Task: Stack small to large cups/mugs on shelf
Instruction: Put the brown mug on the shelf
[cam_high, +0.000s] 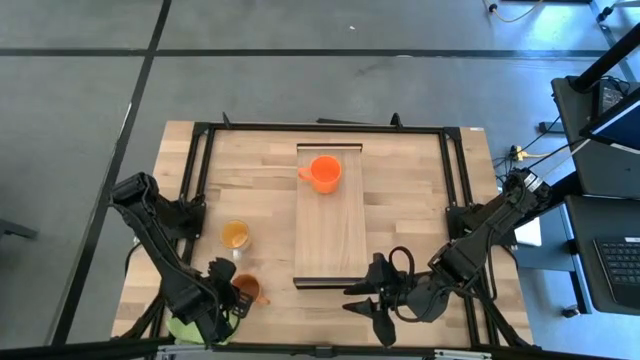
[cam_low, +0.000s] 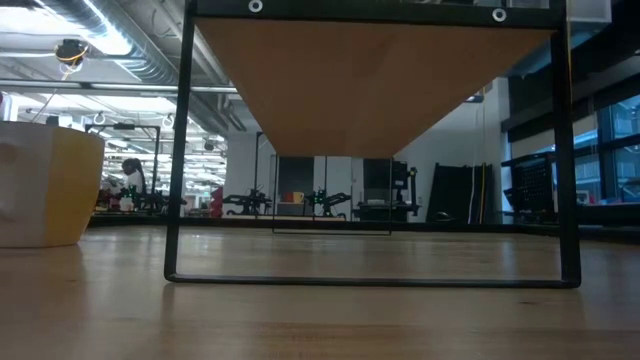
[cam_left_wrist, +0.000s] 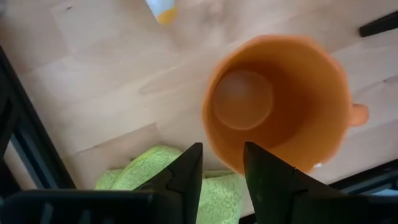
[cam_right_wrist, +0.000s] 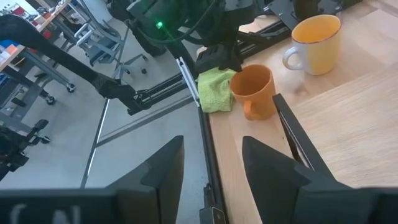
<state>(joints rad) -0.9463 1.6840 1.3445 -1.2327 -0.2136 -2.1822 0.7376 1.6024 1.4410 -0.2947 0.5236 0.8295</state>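
Note:
The bright orange mug (cam_high: 323, 173) stands upright on the far part of the long wooden shelf (cam_high: 330, 240). The amber-yellow cup (cam_high: 235, 235) stands on the tabletop left of the shelf. Nearer the front, the rust-brown mug (cam_high: 248, 290) stands upright beside the lime-green cloth (cam_high: 185, 325). My left gripper (cam_left_wrist: 222, 149) hangs open, pointing down over this mug's near rim (cam_left_wrist: 227, 165), with one finger above the outside and one above the hollow; the right wrist view shows the left gripper (cam_right_wrist: 229, 62) just above the mug (cam_right_wrist: 254, 90). My right gripper (cam_high: 375, 300) stands open by the shelf's near right corner.
The shelf is raised on a thin black frame (cam_low: 180, 200) with free room underneath. A black rail frame (cam_high: 200, 150) runs around the tabletop. The yellow cup (cam_low: 50, 185) shows at the left of the low view. Bare wood lies right of the shelf.

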